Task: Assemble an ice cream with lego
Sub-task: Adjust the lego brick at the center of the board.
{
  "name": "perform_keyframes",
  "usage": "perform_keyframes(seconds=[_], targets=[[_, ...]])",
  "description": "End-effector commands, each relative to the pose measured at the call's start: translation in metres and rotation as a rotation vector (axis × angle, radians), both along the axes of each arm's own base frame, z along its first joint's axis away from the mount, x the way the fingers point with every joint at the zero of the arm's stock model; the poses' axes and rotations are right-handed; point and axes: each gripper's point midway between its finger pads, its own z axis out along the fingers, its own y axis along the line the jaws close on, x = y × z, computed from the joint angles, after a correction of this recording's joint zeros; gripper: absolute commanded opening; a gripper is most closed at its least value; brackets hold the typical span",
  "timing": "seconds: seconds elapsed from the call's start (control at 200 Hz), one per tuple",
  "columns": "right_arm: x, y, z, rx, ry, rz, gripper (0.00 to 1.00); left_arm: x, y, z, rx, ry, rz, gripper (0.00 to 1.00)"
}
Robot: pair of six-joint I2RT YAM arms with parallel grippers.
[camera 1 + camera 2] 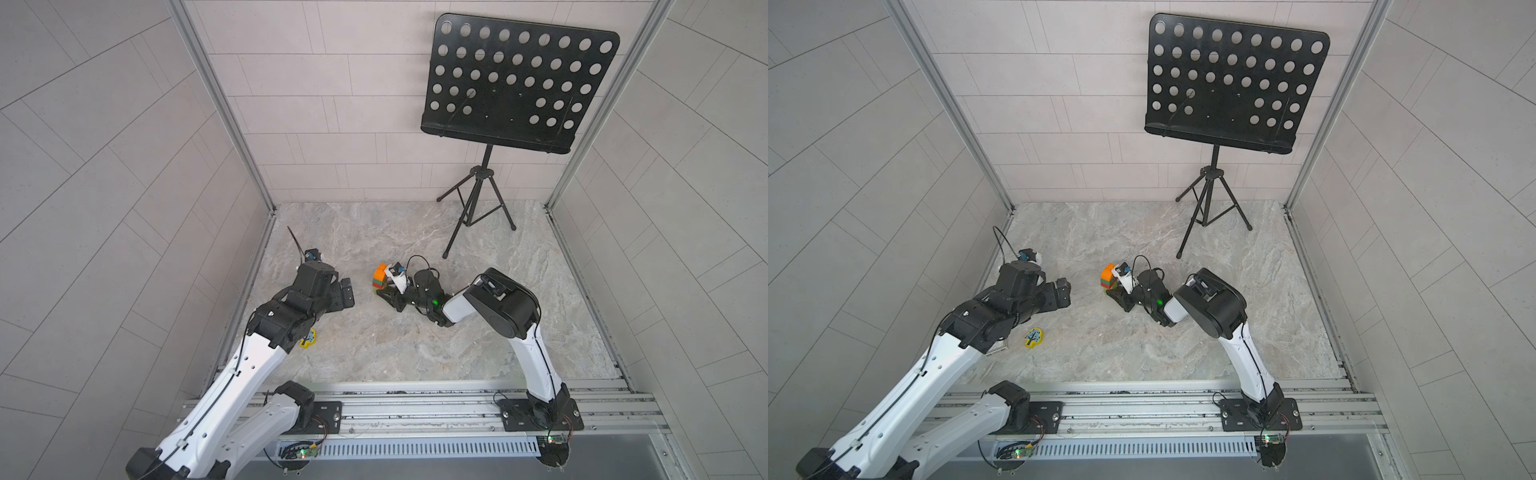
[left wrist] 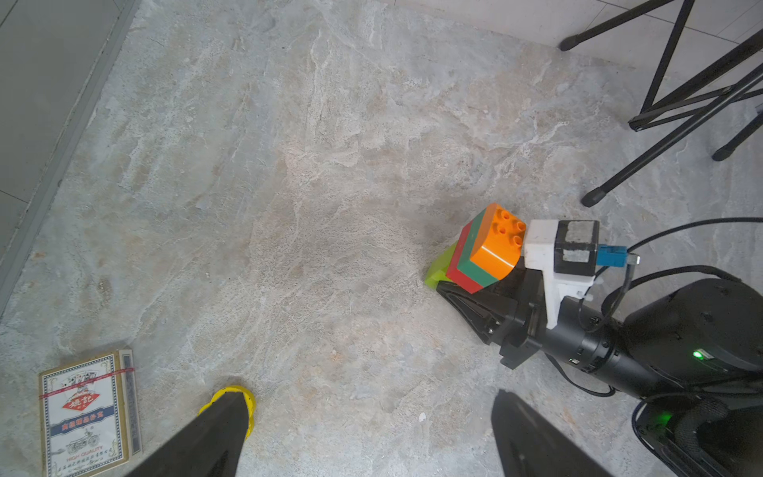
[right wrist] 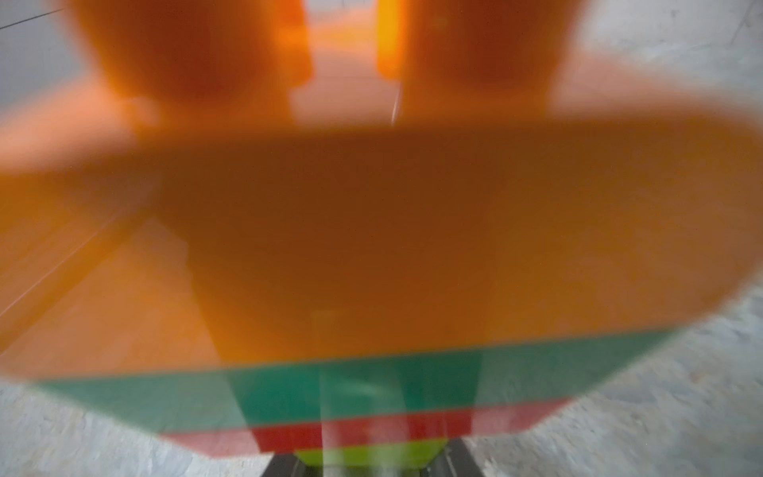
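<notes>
Counting from the biggest down, we find one marble-patterned table (image 1: 374,345), one black perforated music stand (image 1: 519,83) on its tripod at the far right corner, and two white-and-black arms reaching in from the near rail. The left gripper (image 2: 368,395) hovers over bare table with its jaws spread wide and nothing between them. The right gripper (image 1: 379,289) lies low near the table's middle, clamped on the stem of the one ice cream (image 2: 487,252).

Near the left arm we count one box of playing cards (image 2: 86,413) and one flat yellow piece (image 1: 1033,337) with a blue tree on it. In a top view the arm covers part of that piece. The stack fills the right wrist view in a blur, hiding almost everything else there.

The ice cream tilts well off upright, its top right up against the white camera mount (image 2: 541,243) on the right wrist. We see four colour layers: a rounded orange brick (image 2: 495,247) showing four studs, then a dark green brick (image 2: 483,276), a red brick (image 2: 462,281) and a narrower lime-green stem (image 2: 437,270). We cannot tell how many bricks make up the stem.
</notes>
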Motion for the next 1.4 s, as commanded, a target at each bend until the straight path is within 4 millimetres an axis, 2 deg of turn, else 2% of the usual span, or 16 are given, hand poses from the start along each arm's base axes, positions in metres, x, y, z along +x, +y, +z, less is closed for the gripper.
perform_keyframes(seconds=[0.0, 0.225, 0.37, 0.45, 0.605, 0.745, 0.816, 0.896, 0.971, 0.986, 1.096, 1.231, 1.396], targets=[[-0.004, -0.010, -0.007, -0.046, 0.071, -0.056, 0.30, 0.000, 0.001, -0.001, -0.006, -0.003, -0.001, 1.00], [-0.011, -0.037, 0.013, -0.110, 0.205, -0.189, 0.30, -0.002, -0.002, 0.003, -0.024, -0.017, -0.013, 1.00], [-0.027, -0.070, 0.024, -0.277, 0.374, -0.311, 0.31, -0.004, -0.001, 0.004, -0.028, -0.026, -0.013, 1.00], [-0.043, -0.093, 0.025, -0.406, 0.495, -0.367, 0.31, -0.005, -0.003, 0.004, -0.038, -0.022, -0.022, 1.00], [-0.093, -0.138, 0.023, -0.629, 0.728, -0.411, 0.31, -0.008, -0.010, 0.007, -0.076, -0.023, -0.051, 1.00], [-0.129, -0.161, 0.024, -0.738, 0.909, -0.394, 0.31, -0.011, -0.015, 0.011, -0.108, -0.034, -0.074, 1.00], [-0.139, -0.174, 0.023, -0.824, 0.952, -0.393, 0.31, -0.012, -0.015, 0.014, -0.119, -0.046, -0.080, 1.00], [-0.141, -0.190, 0.021, -0.902, 0.987, -0.411, 0.30, -0.013, -0.016, 0.014, -0.133, -0.050, -0.087, 1.00], [-0.139, -0.194, 0.019, -0.922, 1.025, -0.407, 0.30, -0.012, -0.014, 0.013, -0.140, -0.044, -0.081, 1.00], [-0.138, -0.195, 0.019, -0.926, 1.035, -0.407, 0.30, -0.015, -0.013, 0.020, -0.150, -0.071, -0.080, 1.00], [-0.136, -0.196, 0.009, -0.978, 1.087, -0.392, 0.33, -0.017, -0.010, 0.025, -0.163, -0.093, -0.076, 1.00], [-0.128, -0.187, 0.000, -0.976, 1.106, -0.376, 0.43, -0.018, -0.011, 0.027, -0.170, -0.101, -0.082, 1.00], [-0.117, -0.170, -0.005, -0.919, 1.125, -0.361, 0.49, -0.017, -0.011, 0.026, -0.167, -0.100, -0.083, 1.00]])
